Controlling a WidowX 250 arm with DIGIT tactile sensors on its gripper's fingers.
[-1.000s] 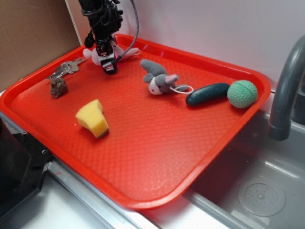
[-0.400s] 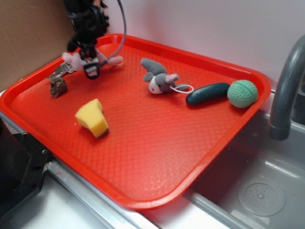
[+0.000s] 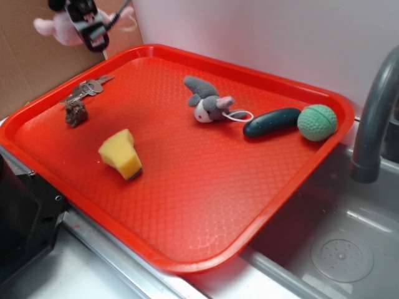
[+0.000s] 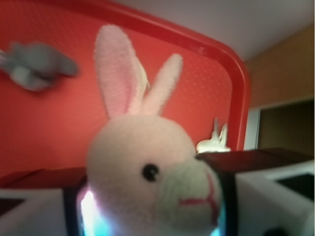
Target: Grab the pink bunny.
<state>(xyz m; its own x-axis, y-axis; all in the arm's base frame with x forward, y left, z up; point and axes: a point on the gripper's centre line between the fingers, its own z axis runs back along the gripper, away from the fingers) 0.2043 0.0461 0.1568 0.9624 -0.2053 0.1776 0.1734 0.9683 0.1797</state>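
Note:
My gripper [image 3: 92, 34] is at the top left of the exterior view, raised above the tray's far left corner, and is shut on the pink bunny [image 3: 53, 28]. The bunny's pale-pink body sticks out to the left of the fingers and an ear trails to the right. In the wrist view the bunny [image 4: 147, 167] fills the space between my two fingers [image 4: 275, 196], face toward the camera, ears pointing up, dark eye and red stitched mouth visible.
The red tray [image 3: 187, 261] holds keys [image 3: 84, 90], a brown lump [image 3: 76, 114], a yellow sponge [image 3: 121, 154], a grey-and-white plush [image 3: 209, 103], a dark green cucumber [image 3: 271, 122] and a green ball [image 3: 317, 122]. A sink with a grey faucet [image 3: 374, 112] lies to the right. Cardboard stands at the left.
My gripper has risen and moved left with the bunny, lifting it off the tray's far corner to well above it.

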